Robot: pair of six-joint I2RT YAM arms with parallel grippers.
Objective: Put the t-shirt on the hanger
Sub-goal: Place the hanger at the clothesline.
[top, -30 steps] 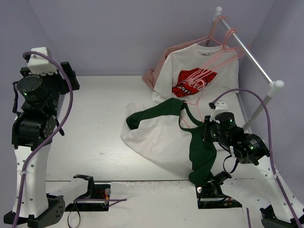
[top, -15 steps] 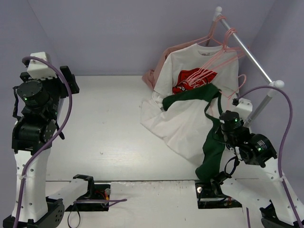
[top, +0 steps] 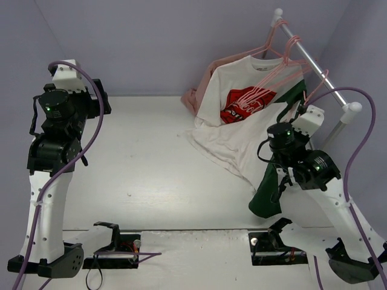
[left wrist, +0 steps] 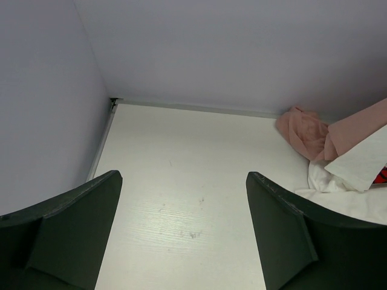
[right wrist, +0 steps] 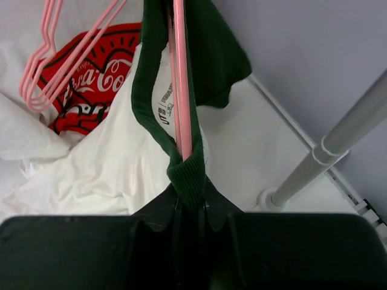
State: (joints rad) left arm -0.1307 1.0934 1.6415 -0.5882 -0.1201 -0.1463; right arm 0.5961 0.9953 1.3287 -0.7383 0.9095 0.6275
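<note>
T-shirt [top: 266,194] and hanger [right wrist: 180,78] have been raised off the table toward the rail [top: 314,60] within the last second. Collar and hanger are pinched together by the right gripper [right wrist: 190,202], so hooking onto the rail seems close. The left gripper [left wrist: 184,205] is held spread wide, empty.

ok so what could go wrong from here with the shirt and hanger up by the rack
1. The right hand pinches only the collar of the t-shirt against the hanger; the fabric might slip out.
2. The shirt's body trails over the table near the Coca-Cola shirt and could snag it.
3. The left hand is open and far off, so there is no backup.
</note>
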